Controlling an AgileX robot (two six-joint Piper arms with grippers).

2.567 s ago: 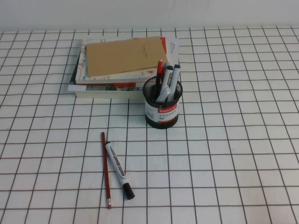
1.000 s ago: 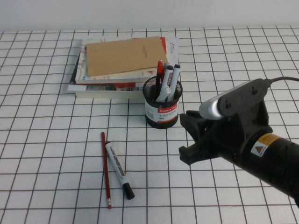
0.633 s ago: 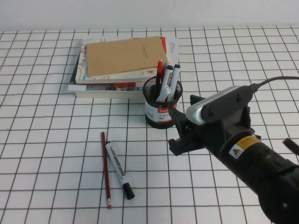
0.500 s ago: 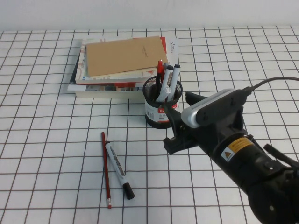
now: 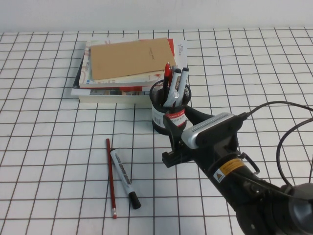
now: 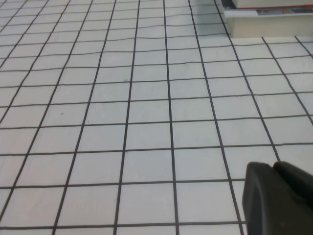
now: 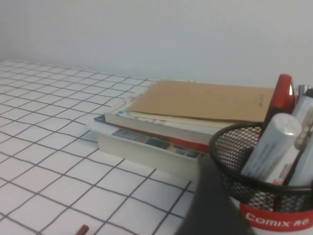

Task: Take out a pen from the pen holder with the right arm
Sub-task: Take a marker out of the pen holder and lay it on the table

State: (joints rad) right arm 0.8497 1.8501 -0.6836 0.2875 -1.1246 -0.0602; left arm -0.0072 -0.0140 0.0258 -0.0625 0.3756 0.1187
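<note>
Gridded white table, pale wall. One holder, several pens, one book stack, marker, pencil. Right gripper spread wide just near of holder; left gripper over table, state unclear.

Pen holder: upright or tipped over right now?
Upright: the pen holder stands on its base, markers poking from its top. The right gripper, open, is close beside it; the left gripper hangs over the table.

A red pencil lies just beside a marker, well apart from stacked books
</note>
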